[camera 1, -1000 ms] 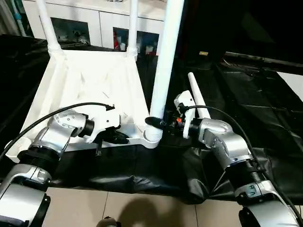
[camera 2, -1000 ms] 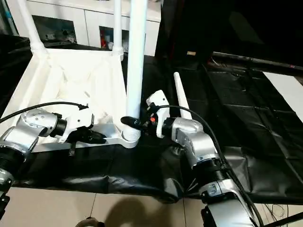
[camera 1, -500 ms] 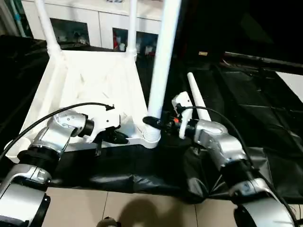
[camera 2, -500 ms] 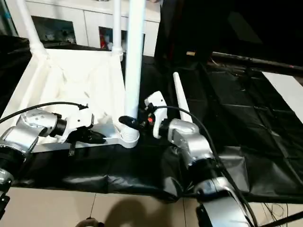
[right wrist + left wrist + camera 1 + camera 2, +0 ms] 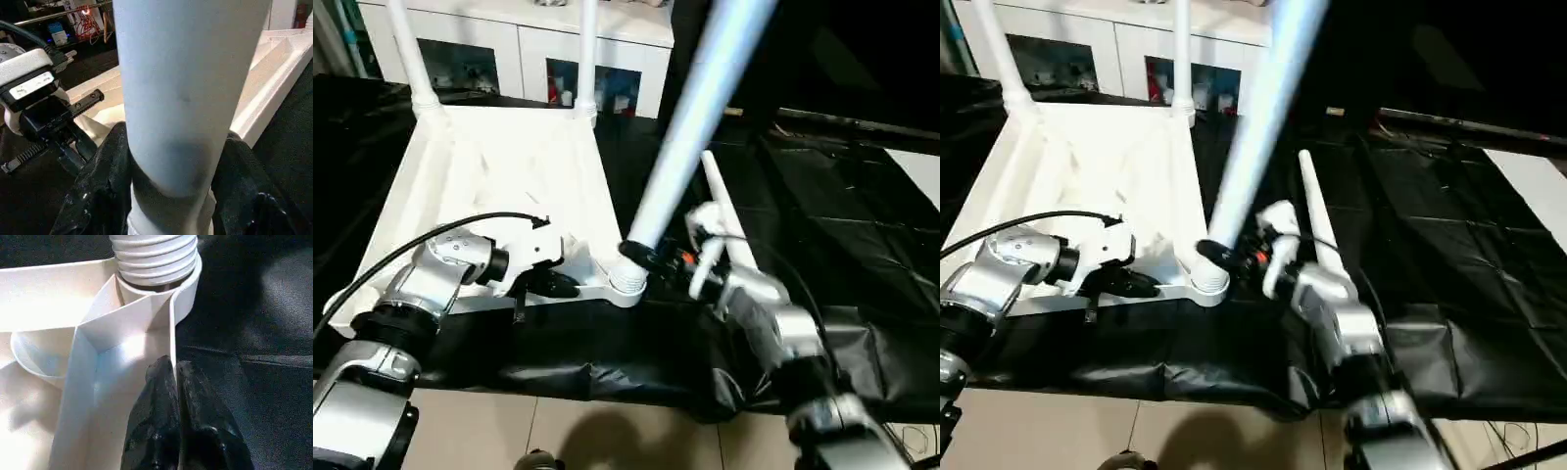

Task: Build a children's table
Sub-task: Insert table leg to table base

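The white tabletop [image 5: 499, 166] lies ribbed side up on the black-sheeted worktable [image 5: 832, 206]. Two white legs [image 5: 406, 49] [image 5: 585, 54] stand upright in its far corner sockets. A third leg [image 5: 690, 117] sits with its base at the near right socket [image 5: 625, 282] and leans to the right. My right gripper [image 5: 641, 257] is shut on that leg [image 5: 181, 73] just above the socket. My left gripper [image 5: 171, 369] is shut on the tabletop's thin near rim wall [image 5: 172, 328], close to the leg's ribbed end [image 5: 154, 257]. The fourth leg [image 5: 720, 201] lies loose on the sheet beside my right arm.
A white cabinet [image 5: 509, 49] with glass doors stands behind the worktable. The worktable's front edge runs just below my forearms, with tiled floor [image 5: 607, 431] beneath. A flat white board [image 5: 922, 168] shows at the far right.
The leg in my right gripper has tipped from upright to leaning right, and my right forearm has swung with it. The left arm and tabletop have stayed put.
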Controlling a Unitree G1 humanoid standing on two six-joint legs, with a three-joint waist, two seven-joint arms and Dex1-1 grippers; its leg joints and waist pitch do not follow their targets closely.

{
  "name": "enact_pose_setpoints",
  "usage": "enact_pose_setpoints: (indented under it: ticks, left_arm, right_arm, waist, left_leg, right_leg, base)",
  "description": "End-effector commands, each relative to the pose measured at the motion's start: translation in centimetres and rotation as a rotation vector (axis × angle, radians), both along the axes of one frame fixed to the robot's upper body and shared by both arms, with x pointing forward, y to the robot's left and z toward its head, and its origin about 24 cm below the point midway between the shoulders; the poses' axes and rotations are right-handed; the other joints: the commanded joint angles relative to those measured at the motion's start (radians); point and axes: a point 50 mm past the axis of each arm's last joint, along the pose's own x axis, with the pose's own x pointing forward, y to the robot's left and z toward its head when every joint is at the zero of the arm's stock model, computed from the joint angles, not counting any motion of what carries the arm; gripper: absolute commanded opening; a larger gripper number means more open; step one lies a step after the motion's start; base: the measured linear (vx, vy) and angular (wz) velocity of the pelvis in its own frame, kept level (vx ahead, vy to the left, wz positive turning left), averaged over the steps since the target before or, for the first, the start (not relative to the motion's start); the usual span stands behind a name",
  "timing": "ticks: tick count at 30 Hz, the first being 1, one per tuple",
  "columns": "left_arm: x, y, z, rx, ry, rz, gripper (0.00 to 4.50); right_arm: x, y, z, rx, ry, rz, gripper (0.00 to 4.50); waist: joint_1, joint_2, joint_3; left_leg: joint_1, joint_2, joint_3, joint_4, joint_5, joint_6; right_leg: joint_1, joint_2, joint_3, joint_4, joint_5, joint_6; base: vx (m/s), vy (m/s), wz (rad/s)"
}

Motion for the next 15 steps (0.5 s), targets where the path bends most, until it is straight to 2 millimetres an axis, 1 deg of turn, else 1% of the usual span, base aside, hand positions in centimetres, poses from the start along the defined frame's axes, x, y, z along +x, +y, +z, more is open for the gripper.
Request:
enact_pose_setpoints:
  ticks: [1,2,4,6,7,8,9,10,11,12,13,14,15]
  left_arm:
    - [0.7,0.6,1.1,-0.001,-0.074,0.069,0.0]
    - [0.6,0.6,1.1,-0.003,-0.074,0.073,0.0]
    - [0.6,0.6,1.1,-0.003,-0.073,0.072,0.0]
    - [0.4,0.5,1.0,0.004,-0.063,0.054,0.0]
    - [0.4,0.4,1.0,0.005,-0.062,0.05,0.0]
    - [0.3,0.4,1.0,0.007,-0.06,0.041,0.0]
    - [0.3,0.4,1.0,0.008,-0.057,0.033,0.0]
    - [0.3,0.4,1.0,0.008,-0.057,0.032,0.0]
    - [0.2,0.3,1.1,0.006,-0.049,0.017,0.0]
    - [0.2,0.3,1.1,0.006,-0.049,0.017,0.0]
    - [0.2,0.2,1.1,0.006,-0.046,0.008,0.0]
    - [0.2,0.2,1.1,0.01,-0.045,0.003,0.0]
    - [0.1,0.2,1.1,0.015,-0.045,-0.003,0.0]
  right_arm:
    - [-1.0,-0.7,-2.0,-0.064,0.063,-0.011,1.86]
    - [-1.7,-0.6,-2.3,-0.091,0.043,0.007,1.86]
    - [-1.7,-0.6,-2.3,-0.094,0.042,0.011,1.86]
    - [-2.1,-0.3,-2.4,-0.135,0.033,0.065,1.86]
    - [-2.1,-0.2,-2.4,-0.141,0.033,0.073,1.86]
    - [-2.1,-0.1,-2.3,-0.147,0.035,0.089,1.86]
    - [-2.0,0.1,-2.2,-0.159,0.036,0.113,1.86]
    - [-2.0,0.1,-2.2,-0.161,0.037,0.116,1.86]
    - [-1.9,0.3,-2.0,-0.188,0.038,0.163,1.86]
    - [-1.9,0.3,-2.0,-0.188,0.038,0.163,1.86]
    - [-1.7,0.4,-1.8,-0.205,0.038,0.188,1.86]
    - [-1.6,0.4,-1.7,-0.222,0.037,0.216,1.86]
    - [-1.4,0.5,-1.5,-0.24,0.037,0.244,1.86]
  waist:
    - [-0.005,0.028,-0.053]
    - [-0.003,0.026,-0.051]
    - [-0.003,0.025,-0.051]
    - [-0.006,0.022,-0.048]
    - [-0.007,0.023,-0.047]
    - [-0.006,0.02,-0.047]
    - [-0.006,0.018,-0.047]
    - [-0.007,0.019,-0.048]
    - [-0.008,0.015,-0.049]
    - [-0.008,0.018,-0.049]
    - [-0.011,0.008,-0.051]
    - [-0.011,0.007,-0.052]
    - [-0.011,0.008,-0.052]
  left_leg:
    - [0.045,0.087,-0.054,-0.102,-0.491,-0.117]
    - [0.044,0.087,-0.054,-0.102,-0.483,-0.111]
    - [0.043,0.087,-0.054,-0.104,-0.473,-0.107]
    - [0.036,0.088,-0.057,-0.107,-0.467,-0.105]
    - [0.039,0.088,-0.057,-0.107,-0.472,-0.105]
    - [0.046,0.087,-0.055,-0.102,-0.482,-0.104]
    - [0.044,0.088,-0.057,-0.102,-0.472,-0.1]
    - [0.042,0.088,-0.057,-0.104,-0.465,-0.099]
    - [0.043,0.089,-0.055,-0.105,-0.454,-0.099]
    - [0.043,0.089,-0.054,-0.105,-0.452,-0.1]
    - [0.041,0.089,-0.052,-0.106,-0.445,-0.099]
    - [0.04,0.09,-0.053,-0.106,-0.435,-0.099]
    - [0.042,0.089,-0.05,-0.105,-0.425,-0.101]
  right_leg:
    - [-0.001,-0.117,0.077,-0.107,-0.4,-0.17]
    - [0.001,-0.12,0.078,-0.11,-0.41,-0.167]
    - [0.002,-0.12,0.078,-0.111,-0.417,-0.162]
    - [0.006,-0.121,0.076,-0.112,-0.448,-0.153]
    - [0.004,-0.121,0.076,-0.114,-0.462,-0.15]
    - [-0.002,-0.123,0.078,-0.12,-0.486,-0.147]
    - [0.001,-0.125,0.077,-0.119,-0.491,-0.147]
    - [0.003,-0.123,0.077,-0.119,-0.487,-0.146]
    - [0.001,-0.12,0.076,-0.115,-0.463,-0.148]
    - [0.002,-0.119,0.076,-0.115,-0.453,-0.151]
    - [0.003,-0.117,0.075,-0.113,-0.442,-0.153]
    - [0.005,-0.118,0.075,-0.11,-0.431,-0.155]
    - [0.002,-0.116,0.076,-0.107,-0.398,-0.164]
  base:
    - [0.0,0.0,0.0]
    - [0.0,0.0,0.0]
    - [0.0,0.0,0.0]
    - [0.0,0.0,0.0]
    - [0.0,0.0,0.0]
    - [0.0,0.0,0.0]
    - [0.0,0.0,0.0]
    - [0.0,0.0,0.0]
    - [0.0,0.0,0.0]
    - [0.0,0.0,0.0]
    - [0.0,0.0,0.0]
    - [0.0,0.0,0.0]
    - [0.0,0.0,0.0]
